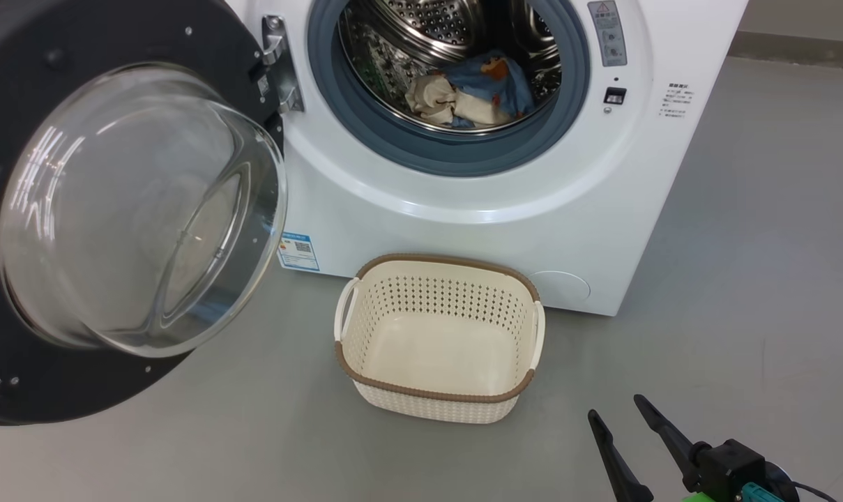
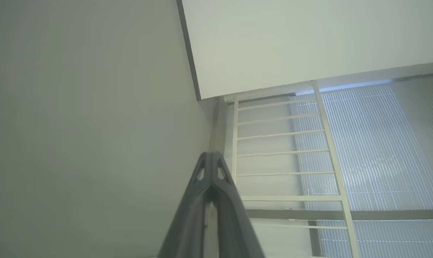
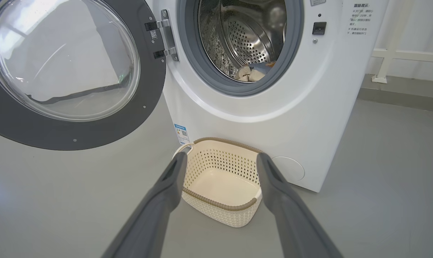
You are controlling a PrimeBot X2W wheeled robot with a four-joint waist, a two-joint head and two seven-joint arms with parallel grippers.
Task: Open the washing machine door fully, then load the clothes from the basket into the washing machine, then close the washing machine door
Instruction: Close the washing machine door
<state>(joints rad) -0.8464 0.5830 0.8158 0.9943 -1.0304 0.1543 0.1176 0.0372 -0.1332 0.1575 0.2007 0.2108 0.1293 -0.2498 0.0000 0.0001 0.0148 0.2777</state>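
Two hazards: could trap the clothes [image 1: 470,94], top centre near the gasket [image 1: 449,150], under the washing machine door [image 1: 135,209]; could clip the basket [image 1: 428,396]. With right pincer [image 1: 615,407] open, left pincer [image 2: 211,156] closed.

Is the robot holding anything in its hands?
No, nothing. The right gripper is open and empty; the left gripper is shut on nothing. The clothes lie in the drum.

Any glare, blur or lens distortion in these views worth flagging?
Head view: sharp; glare streaks the glass of the washing machine door, the clothes in the drum are readable. Left wrist view: hazy, greenish cast, the shut left gripper soft beside bright blinds. Right wrist view: wide-angle stretch on the washing machine; the open right gripper soft.
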